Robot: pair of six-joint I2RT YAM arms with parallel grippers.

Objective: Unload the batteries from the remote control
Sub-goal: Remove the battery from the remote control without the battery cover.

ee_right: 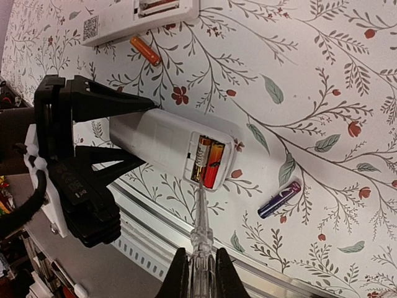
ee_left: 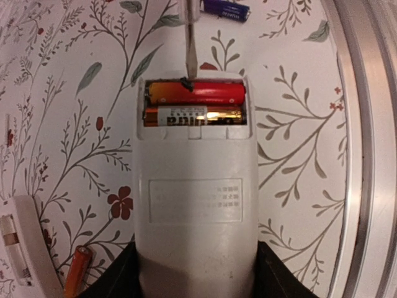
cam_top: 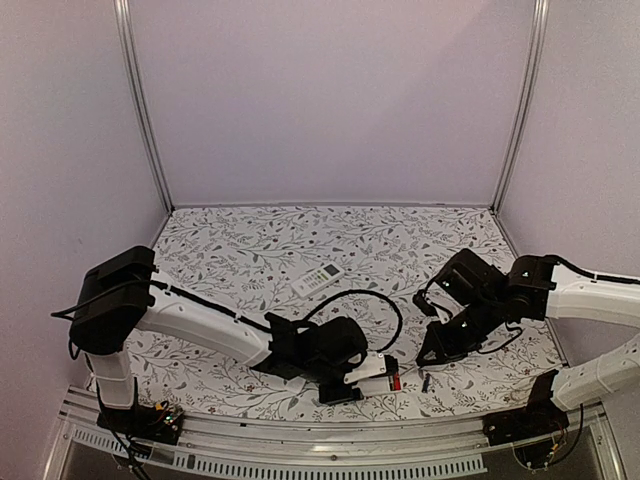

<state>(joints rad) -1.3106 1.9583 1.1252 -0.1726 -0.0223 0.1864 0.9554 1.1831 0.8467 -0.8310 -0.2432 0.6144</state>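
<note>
Floral tabletop (ee_left: 298,186), two batteries (ee_left: 198,93) side by side in opened remote (ee_left: 195,205)

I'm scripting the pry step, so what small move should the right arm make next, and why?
Probably lever the clear-handled screwdriver upward: its tip rests against the red-orange cylindrical battery, seated beside the gold-and-black battery in the open compartment of the white plastic remote.

The left tool (cam_top: 352,375) grips a white remote (cam_top: 375,370) at the near edge; a second remote (cam_top: 318,279) lies mid-table.
</note>
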